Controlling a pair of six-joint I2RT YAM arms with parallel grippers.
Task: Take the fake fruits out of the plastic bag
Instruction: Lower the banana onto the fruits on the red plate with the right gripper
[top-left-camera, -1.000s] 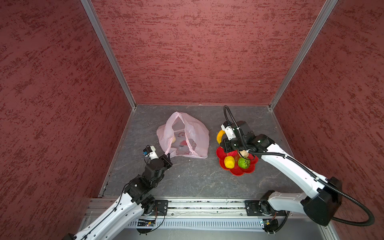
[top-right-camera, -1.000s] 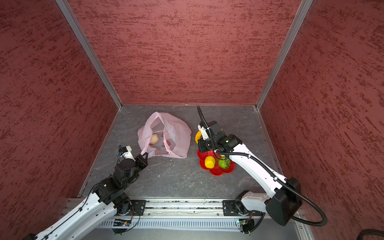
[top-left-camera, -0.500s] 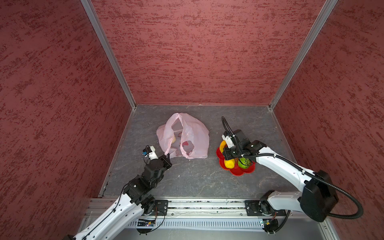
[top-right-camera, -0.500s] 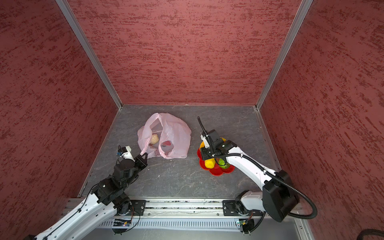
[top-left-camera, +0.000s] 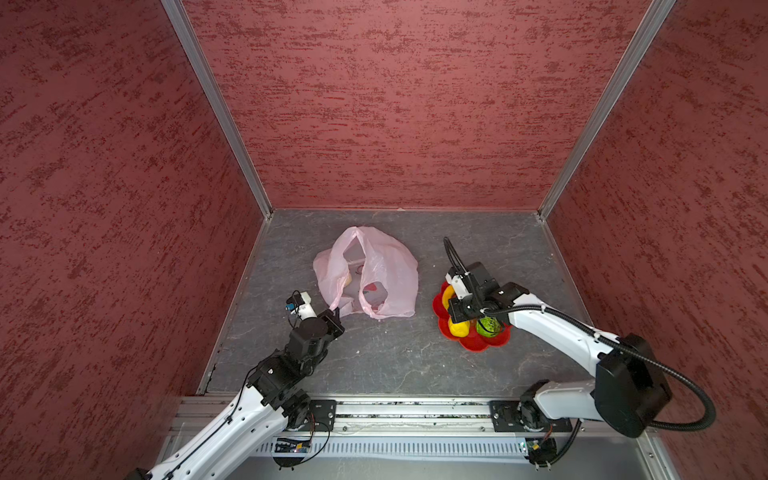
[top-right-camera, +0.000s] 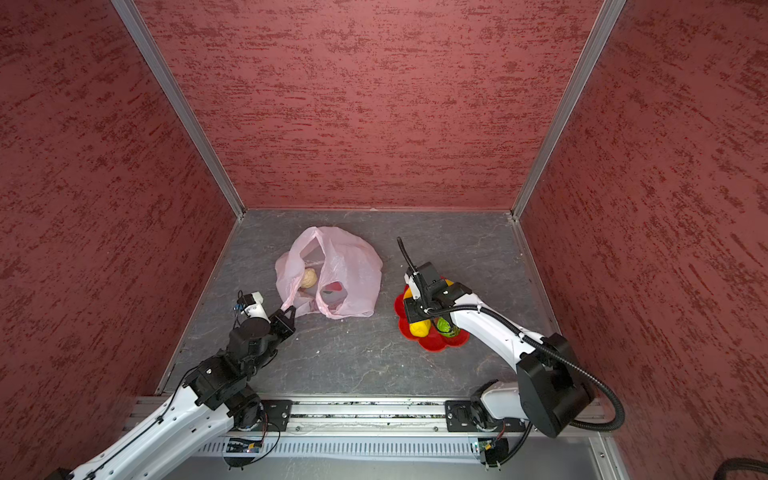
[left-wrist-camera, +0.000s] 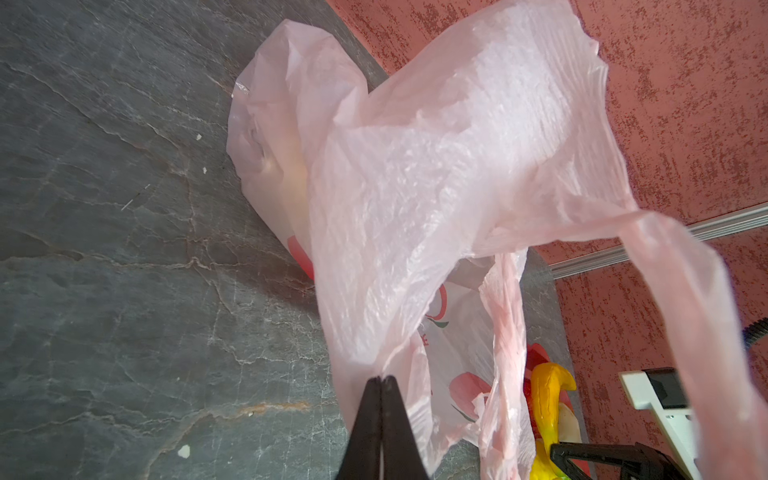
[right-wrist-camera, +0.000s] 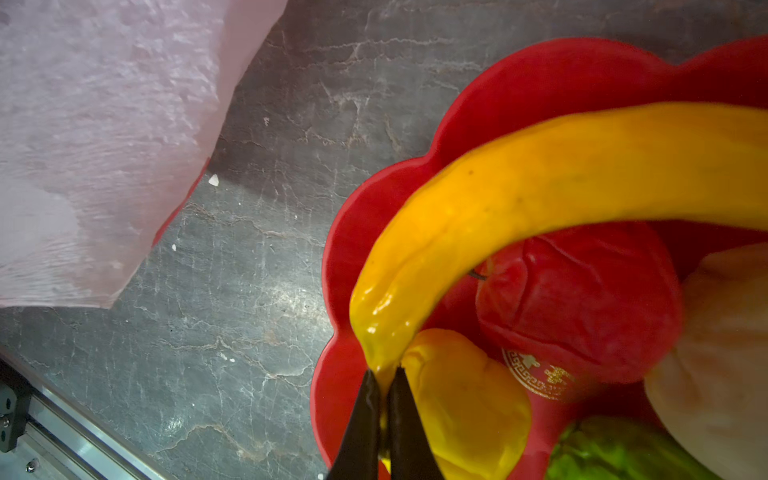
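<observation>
One grey, stone-veined counter (top-left-camera: 395, 361) carried everything, boxed in by textured red walls. The thin, crinkly, translucent pale-pink plastic bag (top-left-camera: 386, 270) lay mid-counter, with its mouth and loop handles turned toward the arms.

Left jaws were pressed together on a fold of the bag's rim beside a handle. In the left wrist view the film rose taut from the pinch. Judged a hold to keep the mouth lifted and stop the bag sliding while the other arm works.

A red flower-shaped plastic plate (top-left-camera: 482, 343) sat near the bag on the right arm's side, not touching it. Judged the drop-off spot, placed close for short carries.

A curved yellow toy banana (right-wrist-camera: 582, 174) arched over the plate, its tip pinched between the right jaws. Whether its far end rested on anything, could not tell. Judged to be on its way down, release not yet made.

On the plate under and beside it were four textured balls:
- beige ball (right-wrist-camera: 727, 332)
- red ball (right-wrist-camera: 582, 303)
- yellow ball (right-wrist-camera: 465, 399)
- green ball (top-left-camera: 489, 327)

One second beige ball (top-right-camera: 308, 277) showed through the bag's mouth in a top view. It was the only fruit seen inside.
</observation>
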